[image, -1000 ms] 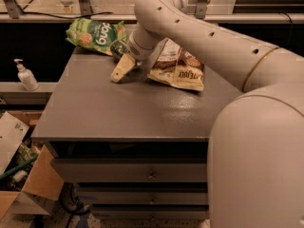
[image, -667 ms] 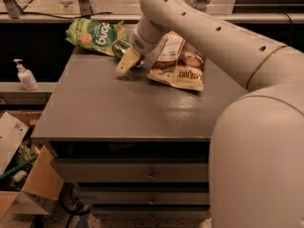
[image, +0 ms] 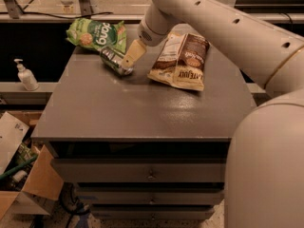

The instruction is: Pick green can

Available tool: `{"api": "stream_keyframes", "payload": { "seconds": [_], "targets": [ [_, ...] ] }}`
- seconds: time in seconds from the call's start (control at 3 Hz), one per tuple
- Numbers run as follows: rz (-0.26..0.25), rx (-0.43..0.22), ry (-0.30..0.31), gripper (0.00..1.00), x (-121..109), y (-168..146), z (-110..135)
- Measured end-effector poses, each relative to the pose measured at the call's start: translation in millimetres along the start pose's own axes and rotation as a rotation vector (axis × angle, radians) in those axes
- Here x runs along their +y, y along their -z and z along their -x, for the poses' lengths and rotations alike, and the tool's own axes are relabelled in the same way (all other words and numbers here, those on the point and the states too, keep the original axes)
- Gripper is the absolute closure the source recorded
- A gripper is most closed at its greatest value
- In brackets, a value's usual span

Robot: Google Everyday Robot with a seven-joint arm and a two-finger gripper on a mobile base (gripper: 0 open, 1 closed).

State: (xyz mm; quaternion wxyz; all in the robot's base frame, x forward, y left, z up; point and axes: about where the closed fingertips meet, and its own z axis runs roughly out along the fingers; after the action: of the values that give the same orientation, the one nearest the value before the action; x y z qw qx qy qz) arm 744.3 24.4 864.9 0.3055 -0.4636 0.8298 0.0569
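Note:
The green can [image: 113, 59] lies on its side at the back left of the grey cabinet top [image: 133, 110], its shiny end facing the front right. It lies just in front of the bright-green snack bag [image: 92, 33]. My gripper [image: 131, 59] hangs from the big white arm [image: 204, 18] and sits right at the can's right end, touching or almost touching it. Part of the gripper is hidden behind the wrist.
A brown and white snack bag [image: 183, 61] lies right of the gripper. Drawers [image: 142, 172] sit below the cabinet top. A soap bottle [image: 26, 75] stands on a ledge at the left. A cardboard box [image: 28, 186] sits on the floor at the lower left.
The arm has swung up and to the right. The green can, earlier hidden behind the gripper, now shows to the gripper's left.

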Motion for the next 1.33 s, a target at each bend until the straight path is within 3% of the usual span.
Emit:
{"api": "stream_keyframes", "payload": {
  "seconds": [0.33,1.33],
  "targets": [
    [0.029,-0.008,0.001,0.0,15,6,2],
    [0.226,-0.052,0.046,0.0,100,-1,28]
  ]
}}
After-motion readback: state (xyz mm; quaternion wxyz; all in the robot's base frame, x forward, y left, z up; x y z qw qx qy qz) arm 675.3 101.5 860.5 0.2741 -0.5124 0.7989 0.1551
